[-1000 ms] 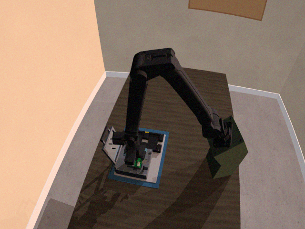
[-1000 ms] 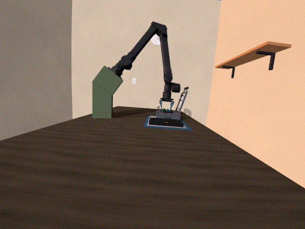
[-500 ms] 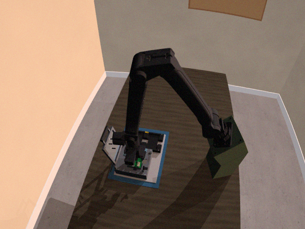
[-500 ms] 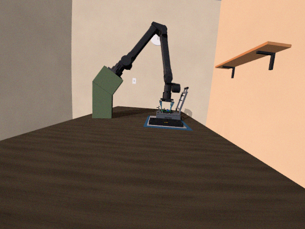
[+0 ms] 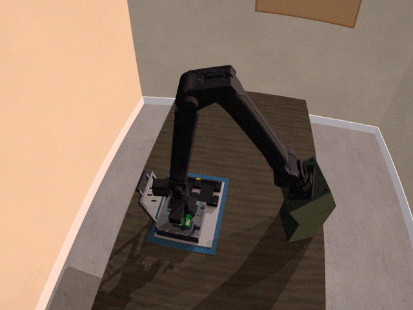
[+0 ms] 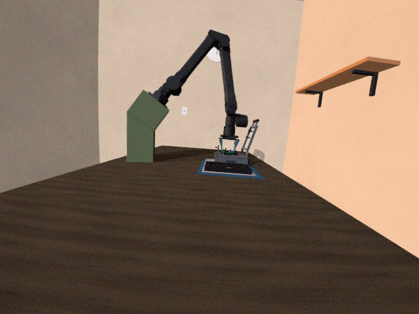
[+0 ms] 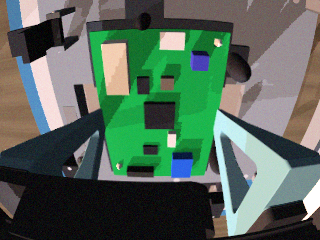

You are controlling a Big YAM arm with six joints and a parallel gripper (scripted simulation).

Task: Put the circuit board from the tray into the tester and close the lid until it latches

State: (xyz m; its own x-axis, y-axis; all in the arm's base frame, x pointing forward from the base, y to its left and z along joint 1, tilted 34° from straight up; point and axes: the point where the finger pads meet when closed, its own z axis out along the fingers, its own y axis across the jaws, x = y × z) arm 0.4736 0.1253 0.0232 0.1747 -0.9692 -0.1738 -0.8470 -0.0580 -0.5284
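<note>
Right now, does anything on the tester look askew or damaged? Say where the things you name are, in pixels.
Nothing stands out. The face-up circuit board (image 5: 188, 220) (image 6: 228, 152) (image 7: 192, 117) lies squarely between the fingers (image 6: 236, 144), with no visible damage, and the lid (image 5: 146, 201) (image 6: 253, 137) stands open. Whether both pins are fully through, I cannot tell.

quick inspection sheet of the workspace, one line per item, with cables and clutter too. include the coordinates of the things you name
surface: dark wood-grain table (image 5: 266, 267) (image 6: 203, 236) (image 7: 10, 120), blue mat (image 5: 220, 220) (image 6: 200, 171) (image 7: 26, 95) on it
job's things: green board (image 5: 188, 216) (image 6: 228, 154) (image 7: 130, 130) face up at the tester (image 5: 176, 235) (image 6: 230, 157) (image 7: 272, 100), full seating not confirmable; lid (image 5: 151, 205) (image 6: 250, 137) raised; black tray (image 5: 207, 193) (image 6: 228, 170) beside the tester
clutter: nothing seen
gripper (image 5: 186, 218) (image 6: 228, 152) (image 7: 159, 117): jaws either side of board, grip unclear
cables: nothing seen
surroundings: wall shelf (image 5: 306, 11) (image 6: 348, 74)
</note>
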